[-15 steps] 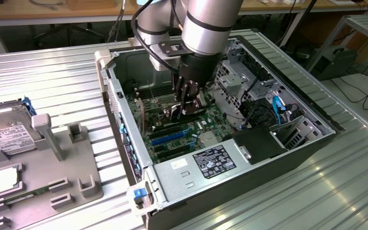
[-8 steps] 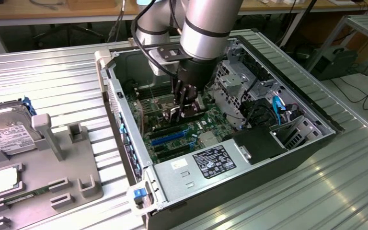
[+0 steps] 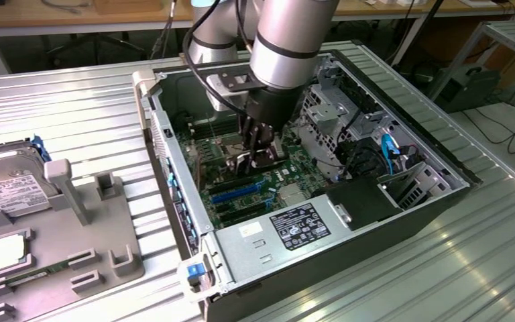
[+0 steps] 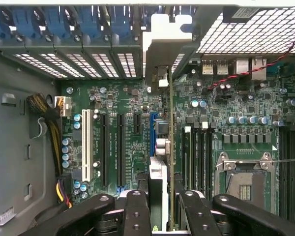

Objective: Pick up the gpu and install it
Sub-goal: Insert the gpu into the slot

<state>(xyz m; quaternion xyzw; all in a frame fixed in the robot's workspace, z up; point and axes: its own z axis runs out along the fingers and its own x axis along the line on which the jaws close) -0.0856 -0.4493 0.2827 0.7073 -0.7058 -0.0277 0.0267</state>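
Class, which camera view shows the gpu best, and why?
The wrist view: the gpu runs edge-on from the pincer up to its silver bracket. In the exterior view the arm hides most of it.

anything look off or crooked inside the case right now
Nothing looks damaged or spilled. The gpu, clamped in the claw, stands edge-on and straight, parallel to the expansion slots. The cpu socket is bare, and the case lies on its side with the panel off, which fits assembly work.
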